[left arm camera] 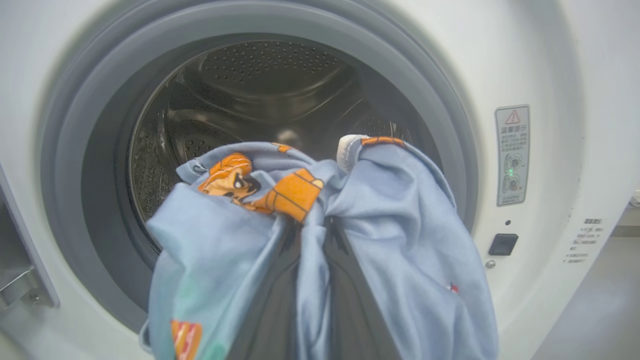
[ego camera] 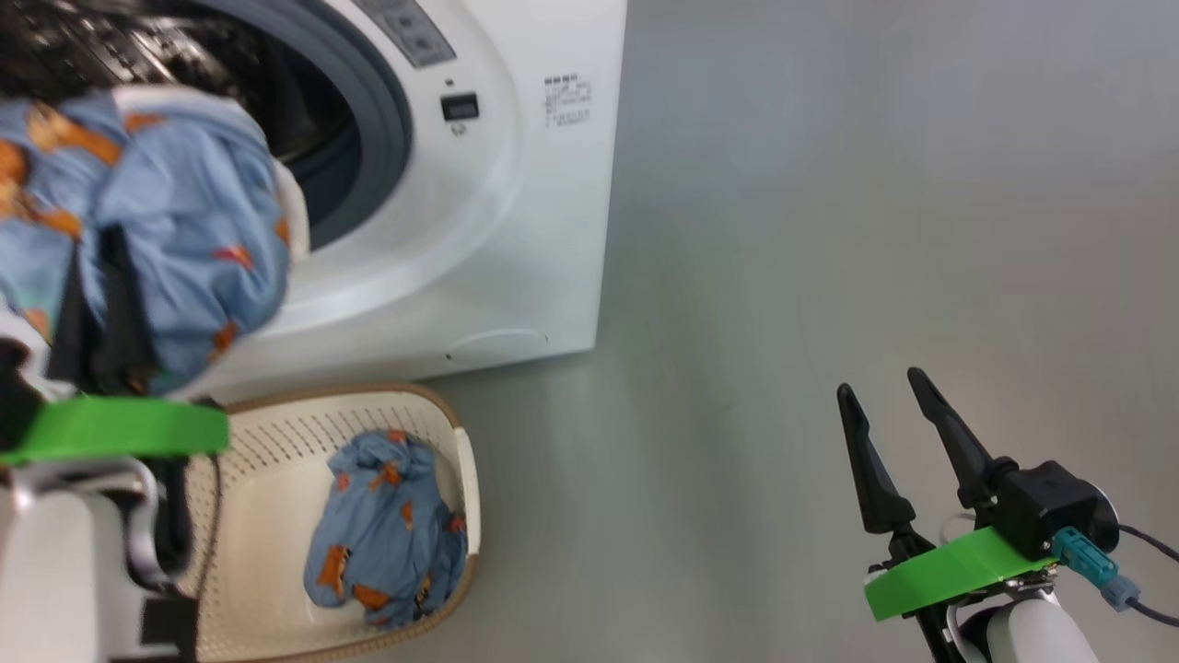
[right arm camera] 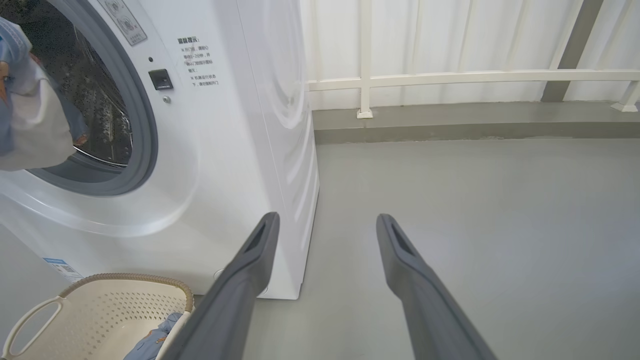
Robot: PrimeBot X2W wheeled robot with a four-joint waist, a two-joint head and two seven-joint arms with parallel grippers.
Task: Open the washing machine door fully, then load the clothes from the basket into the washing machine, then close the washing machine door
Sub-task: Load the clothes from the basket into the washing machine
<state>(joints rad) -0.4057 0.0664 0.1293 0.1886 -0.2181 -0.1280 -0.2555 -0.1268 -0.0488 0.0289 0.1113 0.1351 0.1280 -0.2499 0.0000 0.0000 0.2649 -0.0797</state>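
The washing machine [ego camera: 516, 230] stands with its round opening uncovered; its door is open, its edge just in view at the left of the left wrist view. My left gripper [ego camera: 106, 267] is shut on a light blue bear-print garment [ego camera: 184, 212] and holds it up just in front of the opening. In the left wrist view that garment [left arm camera: 400, 225] drapes over my fingers [left arm camera: 350, 280] before the steel drum [left arm camera: 260, 85]. More of the clothes [ego camera: 387, 525] lie in the cream basket [ego camera: 267, 433] on the floor below. My right gripper [ego camera: 889, 391] stands open and empty off to the right, also seen as the right gripper [right arm camera: 327, 220] beside the machine [right arm camera: 240, 150] and basket [right arm camera: 100, 305].
Grey floor [ego camera: 829, 230] stretches to the right of the machine. A white railing [right arm camera: 450, 77] and a low kerb run along the wall behind. A grey rubber gasket [left arm camera: 440, 125] rings the drum opening, and a warning sticker [left arm camera: 512, 155] sits to its right.
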